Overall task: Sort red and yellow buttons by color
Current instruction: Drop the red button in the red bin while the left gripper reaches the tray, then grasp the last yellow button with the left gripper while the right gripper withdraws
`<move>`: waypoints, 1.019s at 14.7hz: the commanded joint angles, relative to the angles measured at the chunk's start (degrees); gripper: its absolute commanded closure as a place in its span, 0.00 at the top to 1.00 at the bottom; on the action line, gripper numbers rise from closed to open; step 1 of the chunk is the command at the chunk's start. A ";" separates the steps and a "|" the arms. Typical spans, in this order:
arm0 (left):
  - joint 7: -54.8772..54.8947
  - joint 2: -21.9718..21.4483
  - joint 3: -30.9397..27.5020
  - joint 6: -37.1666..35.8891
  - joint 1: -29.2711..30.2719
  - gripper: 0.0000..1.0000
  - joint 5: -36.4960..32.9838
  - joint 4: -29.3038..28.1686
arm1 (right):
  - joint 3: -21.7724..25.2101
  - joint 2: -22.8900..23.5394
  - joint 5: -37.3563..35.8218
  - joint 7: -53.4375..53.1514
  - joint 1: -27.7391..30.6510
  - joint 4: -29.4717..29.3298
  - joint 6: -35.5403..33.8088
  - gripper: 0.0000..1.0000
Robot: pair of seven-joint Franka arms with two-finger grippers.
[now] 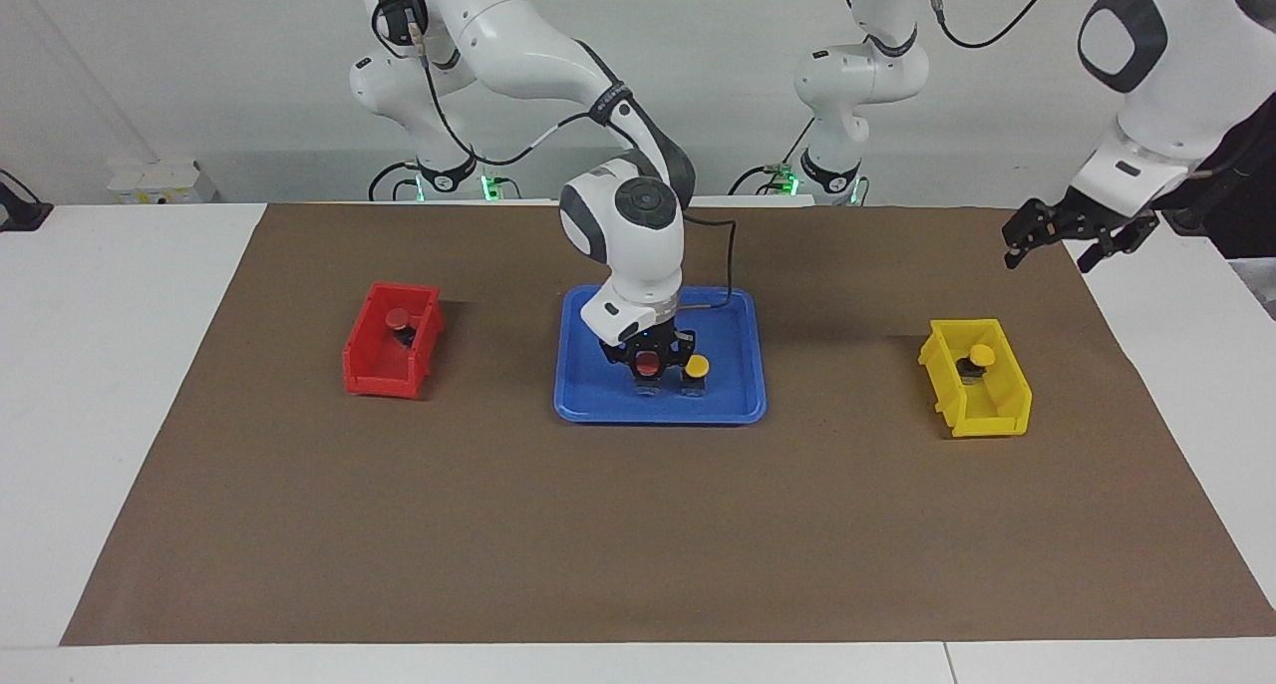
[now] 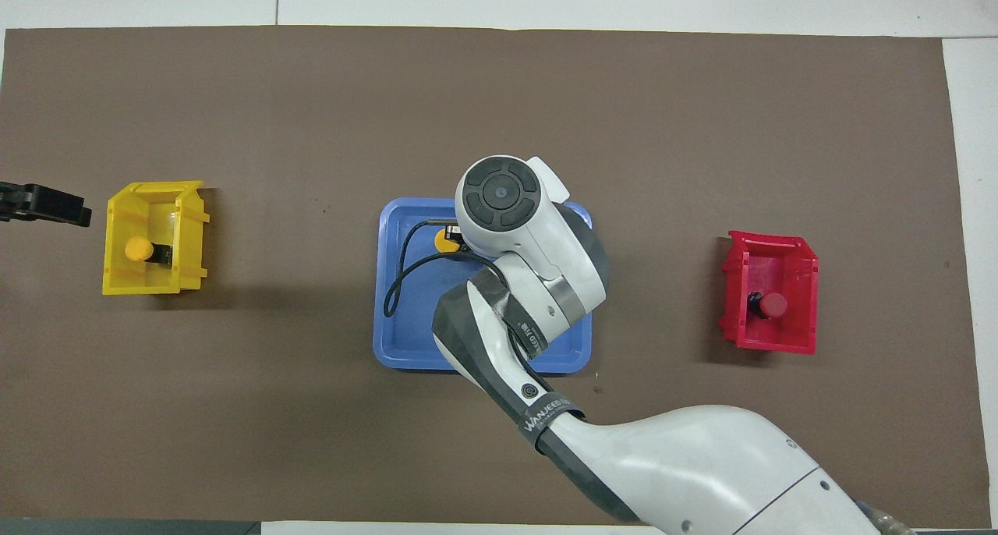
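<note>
A red button [image 1: 648, 364] stands in the blue tray [image 1: 598, 405], and my right gripper [image 1: 649, 367] is down on it, shut on it. Beside it in the tray stands a yellow button [image 1: 697, 366] [image 2: 445, 239]. In the overhead view the right wrist hides the gripper and the red button. A second yellow button [image 1: 982, 355] [image 2: 139, 249] sits in the yellow bin [image 1: 997, 420] [image 2: 187, 207]. Another red button [image 1: 399, 318] [image 2: 773, 306] sits in the red bin [image 1: 374, 375] [image 2: 807, 266]. My left gripper [image 1: 1052, 250] [image 2: 47, 206] hangs open and empty, high over the mat's edge beside the yellow bin.
The blue tray [image 2: 405, 324] lies mid-table on a brown mat [image 1: 638, 534]. The red bin is toward the right arm's end, the yellow bin toward the left arm's end. White table shows around the mat.
</note>
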State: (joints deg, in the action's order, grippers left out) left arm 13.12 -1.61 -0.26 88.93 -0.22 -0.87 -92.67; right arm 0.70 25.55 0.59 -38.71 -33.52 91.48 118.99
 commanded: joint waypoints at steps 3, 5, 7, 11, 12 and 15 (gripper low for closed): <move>-2.20 -0.93 0.61 1.46 -3.46 1.00 -0.72 -0.29 | -0.62 -21.63 1.25 19.49 13.98 13.93 -10.44 0.22; -13.06 -2.61 0.88 14.20 -9.67 1.00 -0.72 -10.83 | -0.53 -30.69 3.79 32.49 22.14 25.54 -7.56 0.23; -19.95 1.40 0.96 20.47 -14.52 1.00 -0.72 -12.89 | -0.44 -33.36 4.60 43.58 29.09 31.20 -4.74 0.23; -37.77 11.60 0.88 29.79 -26.46 1.00 -0.36 -11.23 | -0.35 -33.81 4.60 51.35 35.79 33.59 -0.77 0.22; -41.56 13.63 0.88 31.03 -29.02 1.00 -0.36 -10.61 | -0.35 -33.37 4.60 51.63 36.07 33.59 -0.34 0.22; -48.97 16.46 0.96 36.30 -33.34 1.00 -0.28 -11.22 | -0.35 -31.01 4.60 51.46 36.16 35.00 4.23 0.22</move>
State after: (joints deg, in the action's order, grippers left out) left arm -32.09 13.23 1.61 122.96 -31.53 -0.83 -104.85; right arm 1.22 -6.66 3.84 11.50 1.69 125.19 120.48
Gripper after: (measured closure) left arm 0.000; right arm 0.621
